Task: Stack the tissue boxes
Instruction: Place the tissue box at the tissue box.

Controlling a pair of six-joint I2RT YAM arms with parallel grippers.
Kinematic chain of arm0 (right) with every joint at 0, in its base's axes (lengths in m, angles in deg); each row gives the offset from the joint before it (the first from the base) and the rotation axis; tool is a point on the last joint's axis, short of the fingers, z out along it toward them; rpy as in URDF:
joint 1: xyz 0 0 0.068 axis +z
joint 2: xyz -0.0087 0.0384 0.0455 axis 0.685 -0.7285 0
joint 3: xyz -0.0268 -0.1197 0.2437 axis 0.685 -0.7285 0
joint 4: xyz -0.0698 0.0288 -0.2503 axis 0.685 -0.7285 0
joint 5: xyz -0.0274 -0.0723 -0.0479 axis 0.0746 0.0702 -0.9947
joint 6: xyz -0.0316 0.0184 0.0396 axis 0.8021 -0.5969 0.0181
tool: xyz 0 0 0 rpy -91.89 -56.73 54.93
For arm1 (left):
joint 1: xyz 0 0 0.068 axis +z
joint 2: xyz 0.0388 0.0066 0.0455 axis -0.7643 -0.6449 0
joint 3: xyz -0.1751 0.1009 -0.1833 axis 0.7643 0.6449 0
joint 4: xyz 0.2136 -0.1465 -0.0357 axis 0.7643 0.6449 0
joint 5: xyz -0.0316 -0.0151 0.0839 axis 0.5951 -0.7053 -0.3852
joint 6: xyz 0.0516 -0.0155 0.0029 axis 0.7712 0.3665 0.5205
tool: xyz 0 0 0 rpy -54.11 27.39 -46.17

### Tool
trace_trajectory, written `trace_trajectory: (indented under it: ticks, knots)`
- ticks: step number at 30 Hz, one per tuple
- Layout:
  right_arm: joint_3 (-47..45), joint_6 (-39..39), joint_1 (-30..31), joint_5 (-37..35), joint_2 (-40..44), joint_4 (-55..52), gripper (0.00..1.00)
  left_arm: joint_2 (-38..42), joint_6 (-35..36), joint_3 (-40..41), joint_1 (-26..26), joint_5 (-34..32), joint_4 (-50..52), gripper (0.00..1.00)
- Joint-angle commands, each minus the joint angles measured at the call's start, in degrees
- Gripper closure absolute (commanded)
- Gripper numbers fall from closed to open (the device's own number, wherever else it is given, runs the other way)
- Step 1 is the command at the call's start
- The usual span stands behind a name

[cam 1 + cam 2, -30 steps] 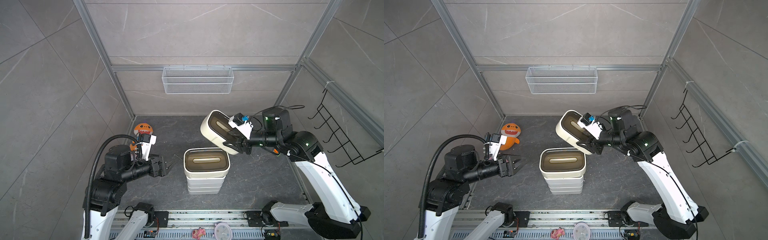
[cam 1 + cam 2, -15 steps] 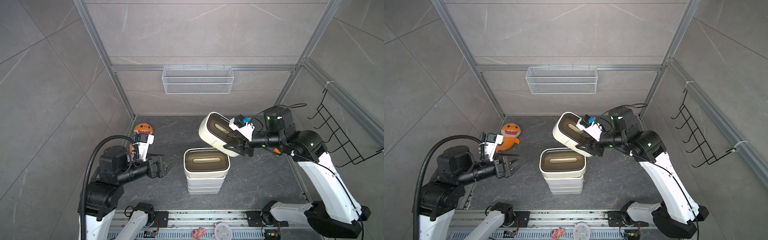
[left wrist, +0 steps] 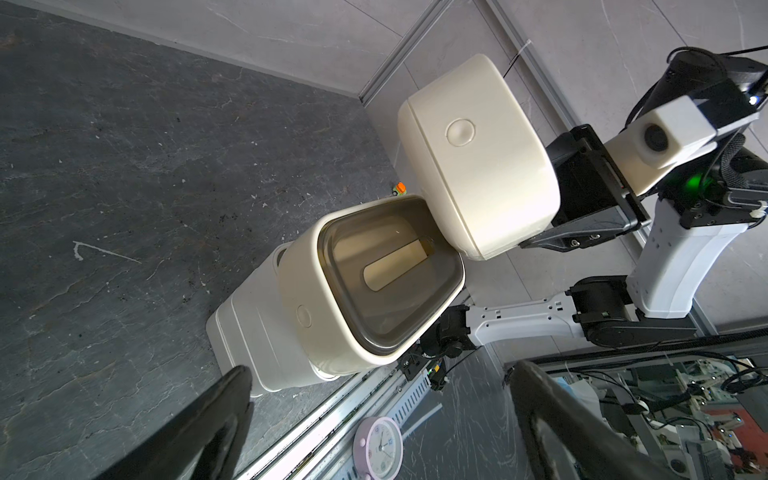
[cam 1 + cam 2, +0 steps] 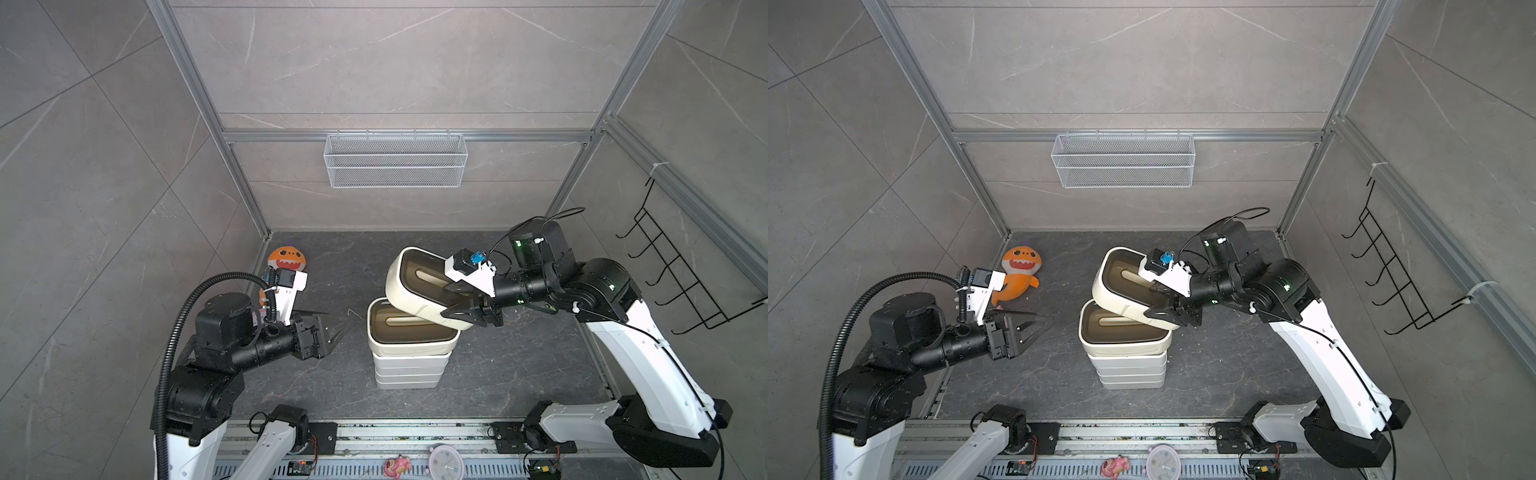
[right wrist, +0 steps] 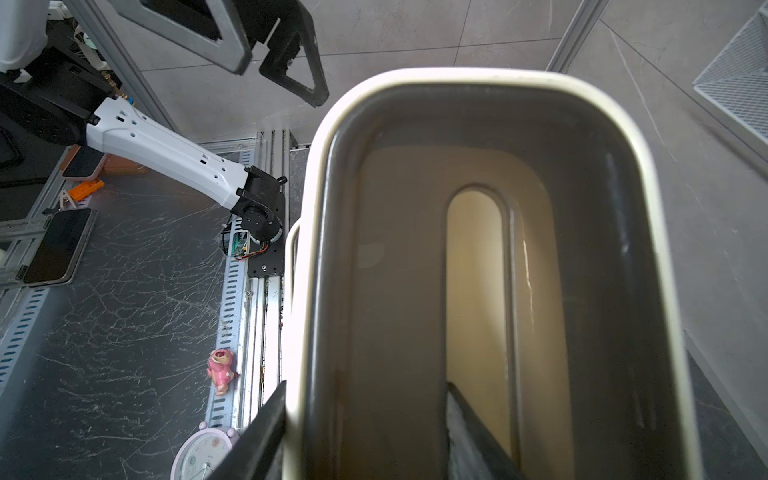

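step: last box [image 4: 415, 286] tilted over stack [image 4: 409, 361]
right gripper [image 4: 451, 301]: pinching box wall
left gripper [image 4: 338, 319]: spread, empty
next: level, centre, lower

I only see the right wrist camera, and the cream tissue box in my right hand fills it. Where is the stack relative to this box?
Observer: In both top views the held cream box overlaps roughly the far half of the top box of the stack; only about the near half of that dark-brown lid is uncovered.
Operator: Is my box level?
Observer: No. It is tilted, with its lower corner over that lid in the left wrist view; whether they touch I cannot tell.
Operator: What lies beneath the top box?
Observer: White boxes, aligned one on another.
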State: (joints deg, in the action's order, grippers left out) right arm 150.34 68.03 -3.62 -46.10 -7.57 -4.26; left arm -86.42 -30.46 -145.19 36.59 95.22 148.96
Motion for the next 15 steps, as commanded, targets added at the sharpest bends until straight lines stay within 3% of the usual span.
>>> trace_trajectory:
  ticks: [1, 15]
  knots:
    - [3.28, 3.41, 0.99, 1.42, -0.52, 0.0, 0.59, -0.4, -0.25, 0.83, -0.1, 0.39, -0.49, 0.0]
    - [7.74, 6.87, 5.1, -0.5, -4.71, -5.23, 0.59, -0.01, 0.73, 1.35, -0.09, 0.16, -0.31, 0.0]
